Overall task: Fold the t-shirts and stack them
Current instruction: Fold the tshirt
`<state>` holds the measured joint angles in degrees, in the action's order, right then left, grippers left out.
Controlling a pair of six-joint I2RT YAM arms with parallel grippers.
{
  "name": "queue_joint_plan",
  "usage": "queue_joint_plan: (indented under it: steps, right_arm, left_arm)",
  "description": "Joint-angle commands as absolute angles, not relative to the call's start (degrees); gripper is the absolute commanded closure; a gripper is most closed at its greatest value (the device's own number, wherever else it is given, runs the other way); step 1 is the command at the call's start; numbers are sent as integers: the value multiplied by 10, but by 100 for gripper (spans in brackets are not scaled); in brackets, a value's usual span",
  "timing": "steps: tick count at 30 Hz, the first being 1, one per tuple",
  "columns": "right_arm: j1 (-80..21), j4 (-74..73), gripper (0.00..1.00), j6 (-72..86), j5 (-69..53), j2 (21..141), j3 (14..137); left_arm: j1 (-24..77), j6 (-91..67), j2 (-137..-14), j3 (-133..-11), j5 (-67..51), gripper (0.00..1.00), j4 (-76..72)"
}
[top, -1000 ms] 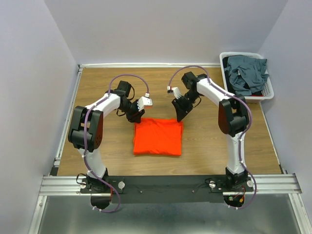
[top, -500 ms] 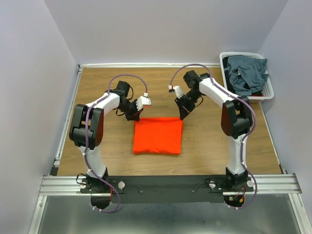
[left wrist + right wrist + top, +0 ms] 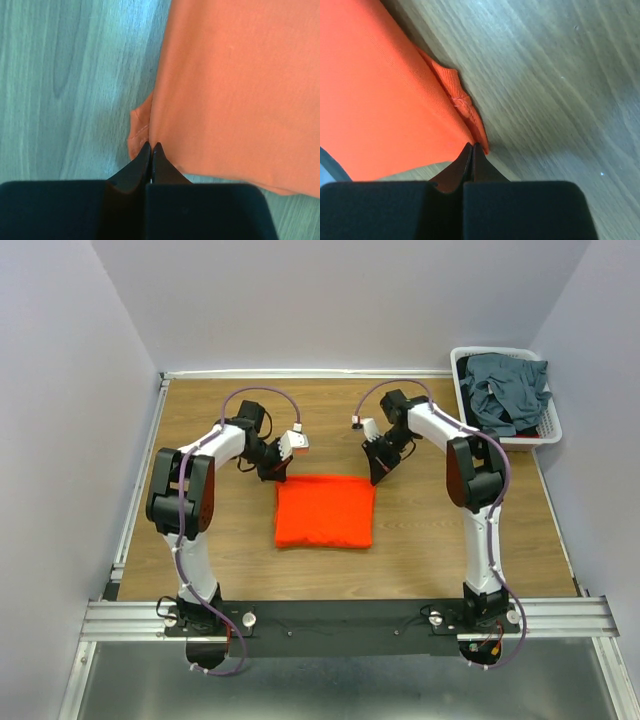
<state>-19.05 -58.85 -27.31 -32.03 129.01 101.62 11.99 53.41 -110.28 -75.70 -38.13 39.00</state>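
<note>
Left hand [image 3: 151,145]: fingers pressed together, tips set at the far-left corner of the orange-red t-shirt [image 3: 325,511]. Right hand [image 3: 472,145]: fingers likewise pressed together at the far-right corner; whether cloth is pinched between either pair cannot be told. The orange-red t-shirt is laid folded into a flat rectangle on the wooden worktop [image 3: 420,540], between the two arms, while dark blue-grey t-shirts [image 3: 505,390] are heaped in a white basket [image 3: 530,444] at the far right, well apart from both hands.
</note>
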Motion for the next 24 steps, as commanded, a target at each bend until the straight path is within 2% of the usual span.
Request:
queue_joint_plan:
  steps: [1,6,14,15,16,24]
  right_arm:
    - [-184,-562,100,-254,-283,1311,1034]
    - [-184,-549,99,-256,-270,1300,1012]
    - [-183,-543,99,-257,-248,1306,1023]
    - [-183,-543,99,-257,-248,1308,1026]
    - [-183,-543,99,-256,-245,1310,1029]
    - [-175,-528,100,-233,-229,1347,1070]
  left_arm:
    - [105,539,-1113,-772,-366,100,407]
    - [98,534,-1082,-778,-371,98,407]
    - [68,537,-1125,-817,-387,92,427]
    - [68,534,-1124,-816,-387,92,423]
    - [66,529,-1126,-815,-387,100,418]
    - [55,482,-1199,-838,-352,100,360]
